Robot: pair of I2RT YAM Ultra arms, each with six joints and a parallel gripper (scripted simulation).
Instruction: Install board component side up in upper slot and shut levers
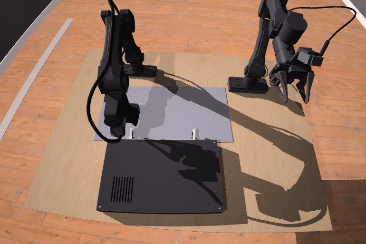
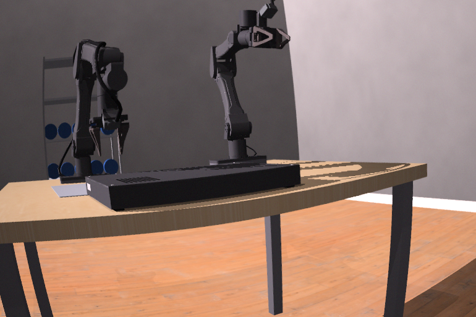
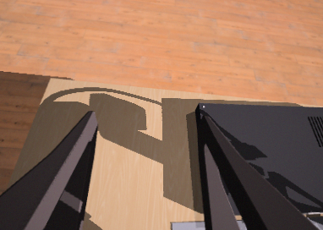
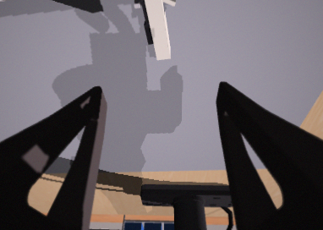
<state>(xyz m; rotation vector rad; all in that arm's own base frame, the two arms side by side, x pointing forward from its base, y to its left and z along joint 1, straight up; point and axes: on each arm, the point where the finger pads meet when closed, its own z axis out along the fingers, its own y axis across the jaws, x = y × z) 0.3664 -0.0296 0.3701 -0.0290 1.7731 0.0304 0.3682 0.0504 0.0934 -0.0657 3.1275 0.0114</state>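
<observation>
The black enclosure stands flat on the bench, also seen in the exterior view. The board is hidden inside it. Only its two white levers show, pointing straight out over the grey mat. My right gripper is open and empty, hanging just above the mat a little behind one lever; it also shows in the exterior view. My left gripper is open and empty, raised high and well off to the side of the enclosure. Its wrist view shows an enclosure corner.
The arm bases stand behind the mat. A shelf with blue items stands beyond the bench. The enclosure sits close to the bench's front edge.
</observation>
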